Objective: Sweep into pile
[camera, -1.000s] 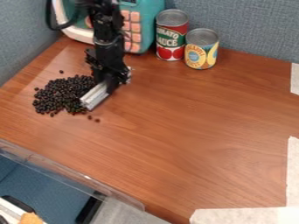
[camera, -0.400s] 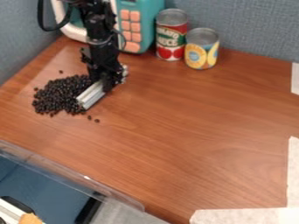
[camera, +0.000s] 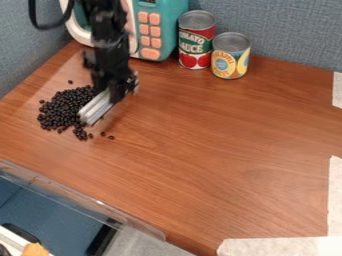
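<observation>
Item, one gripper (camera: pixel 115 92): pressed together on a ribbed silvery bar (camera: pixel 95 107), moved leftward over the last second, the bar slanting down into the right-hand side of the beans. Item, one heap of small black beans (camera: pixel 60 107): on the left part of the table (camera: pixel 200 150), its right flank pushed inward since the earlier views, its far left edge little altered. Item, one loose cluster (camera: pixel 81 134): newly squeezed out past the bar's lower end, trailing from the heap's near side; a side effect of the push, and by judgement a small loss against the gain in compactness. Item, stray beans (camera: pixel 111 137): a pair just beside that cluster, unchanged in place, missed by this stroke. Item, one lone bean (camera: pixel 70 81): apart from the heap at its upper edge, likewise unchanged. Condition of the task: partly done, the main heap fairly gathered, the fringe ragged. Requirement, as judged: a further stroke from the near side, pushing the cluster and the pair up into the heap, then one for the lone bean. Risk noted: beans slipping round the bar's end again if the stroke runs too far left
</observation>
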Controlling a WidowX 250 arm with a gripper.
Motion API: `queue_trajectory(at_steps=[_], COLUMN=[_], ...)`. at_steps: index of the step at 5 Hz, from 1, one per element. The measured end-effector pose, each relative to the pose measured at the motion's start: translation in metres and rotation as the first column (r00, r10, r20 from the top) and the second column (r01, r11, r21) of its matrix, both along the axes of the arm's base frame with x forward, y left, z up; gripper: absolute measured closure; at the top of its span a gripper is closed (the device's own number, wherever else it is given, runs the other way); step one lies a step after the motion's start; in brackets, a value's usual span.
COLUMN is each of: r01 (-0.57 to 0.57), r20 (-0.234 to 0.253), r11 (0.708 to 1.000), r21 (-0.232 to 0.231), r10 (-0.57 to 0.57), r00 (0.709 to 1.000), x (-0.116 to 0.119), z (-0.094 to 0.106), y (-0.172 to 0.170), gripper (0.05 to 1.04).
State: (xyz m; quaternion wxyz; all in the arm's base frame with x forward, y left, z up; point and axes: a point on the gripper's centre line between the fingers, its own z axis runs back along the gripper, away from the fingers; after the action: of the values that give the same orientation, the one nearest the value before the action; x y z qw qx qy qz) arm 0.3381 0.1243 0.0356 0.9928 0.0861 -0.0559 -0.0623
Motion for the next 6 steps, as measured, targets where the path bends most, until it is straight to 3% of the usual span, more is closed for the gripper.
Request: queue_trajectory(at_steps=[2, 3, 4, 6], r01=[0.069, 0.121, 0.117, 0.160], r20=[0.022, 0.003, -0.003, -0.004], r11=[0.998, 0.992, 0.992, 0.985], r21=[0.015, -0.020, -0.055, -0.057], r10=[-0.069, -0.121, -0.117, -0.160], r00=[0.997, 0.993, 0.993, 0.987], x=[0.000, -0.008, -0.022, -0.039], z=[0.014, 0.003, -0.011, -0.034], y=[-0.053, -0.077, -0.070, -0.049], gripper=[0.713, 0.713, 0.713, 0.713])
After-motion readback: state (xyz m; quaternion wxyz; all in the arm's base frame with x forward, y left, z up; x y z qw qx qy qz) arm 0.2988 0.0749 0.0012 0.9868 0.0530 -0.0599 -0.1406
